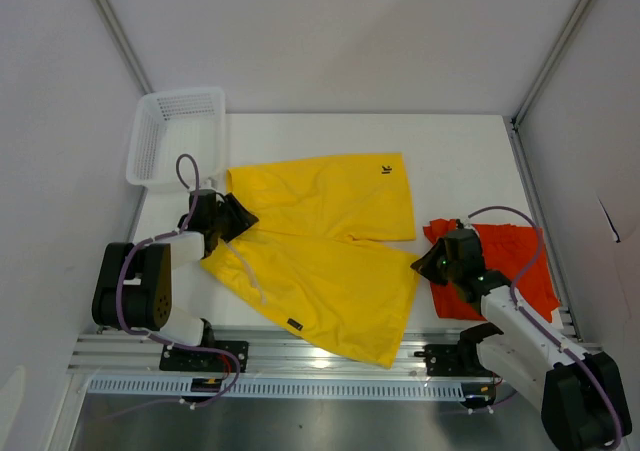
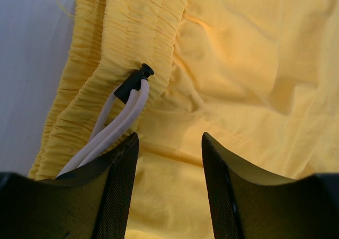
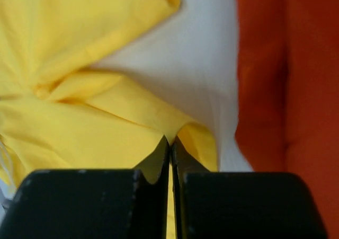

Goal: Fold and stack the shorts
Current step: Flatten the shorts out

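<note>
Yellow fabric shorts [image 1: 330,241], large, soft, limp and light, lie spread mid-table. Orange-red fabric shorts [image 1: 515,261] sit folded at 3 o'clock. Right gripper [image 3: 169,143] is clenched on the yellow hem corner, 3 o'clock side. Left gripper [image 2: 169,138] hangs released over the gathered waistband [image 2: 132,32] at 9 o'clock, probably the best hold.

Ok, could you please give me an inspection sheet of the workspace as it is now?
Surface: white table, no stains seen.
Job's things: yellow shorts spread out, unfolded; orange-red shorts folded to their right.
Clutter: white mesh basket at the far left corner.
Grippers: left gripper open over the yellow waistband by the drawstring; right gripper shut on the yellow hem.
Cables: one loop above each wrist.
Surroundings: white walls, metal frame posts.
</note>
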You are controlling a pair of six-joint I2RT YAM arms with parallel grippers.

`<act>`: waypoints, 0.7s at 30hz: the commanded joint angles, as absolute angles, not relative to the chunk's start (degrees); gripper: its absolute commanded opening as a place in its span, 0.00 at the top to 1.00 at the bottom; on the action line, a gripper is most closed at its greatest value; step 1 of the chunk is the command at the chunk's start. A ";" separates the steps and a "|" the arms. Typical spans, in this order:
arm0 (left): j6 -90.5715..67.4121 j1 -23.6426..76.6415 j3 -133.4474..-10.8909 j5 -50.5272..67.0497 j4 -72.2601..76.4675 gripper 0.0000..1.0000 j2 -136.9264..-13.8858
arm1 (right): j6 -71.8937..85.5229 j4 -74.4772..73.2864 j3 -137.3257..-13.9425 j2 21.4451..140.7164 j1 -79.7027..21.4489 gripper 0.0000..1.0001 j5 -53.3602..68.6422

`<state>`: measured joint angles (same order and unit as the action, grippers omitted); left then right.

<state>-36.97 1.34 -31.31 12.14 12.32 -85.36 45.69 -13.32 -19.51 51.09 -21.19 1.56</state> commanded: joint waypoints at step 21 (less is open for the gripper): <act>-34.72 0.97 -32.86 13.27 1.16 0.20 -70.42 | 35.42 -13.18 -28.29 62.58 -1.49 0.72 16.70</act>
<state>-36.42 1.34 -30.98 13.69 6.17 -75.85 37.01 -12.78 -23.59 61.89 -1.80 17.37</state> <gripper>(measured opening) 0.784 0.258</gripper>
